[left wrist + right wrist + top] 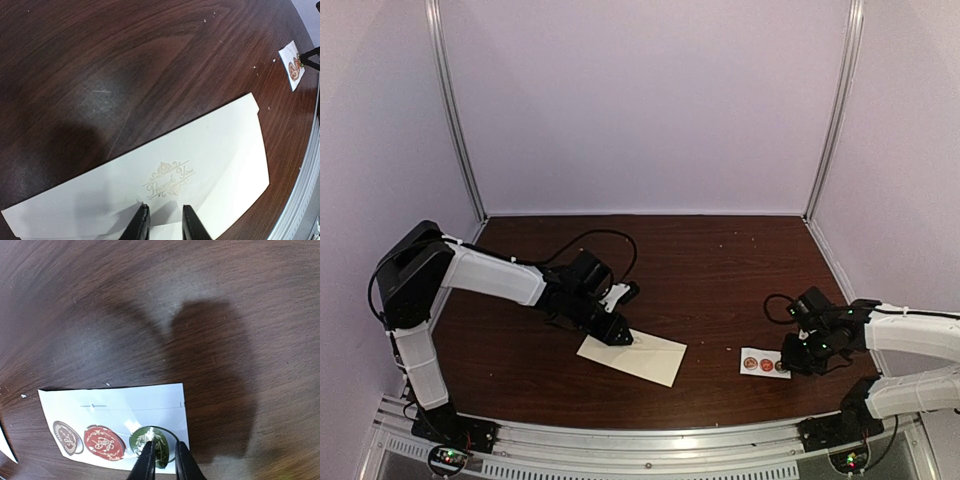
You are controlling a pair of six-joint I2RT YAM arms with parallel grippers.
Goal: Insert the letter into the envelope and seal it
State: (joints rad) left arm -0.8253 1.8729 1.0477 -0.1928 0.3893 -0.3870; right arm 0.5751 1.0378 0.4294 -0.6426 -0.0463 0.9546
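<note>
Just flat envelope [200, 150], left hand [165, 207] at edge

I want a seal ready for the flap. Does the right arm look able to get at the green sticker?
Probably yes: the right gripper is poised right over the green sticker at the end of the strip, jaws slightly apart, with nothing lying over it.

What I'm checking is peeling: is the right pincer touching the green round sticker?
Cannot tell. Right wrist view: right pincer tips overlap green round sticker; contact unclear.
</note>
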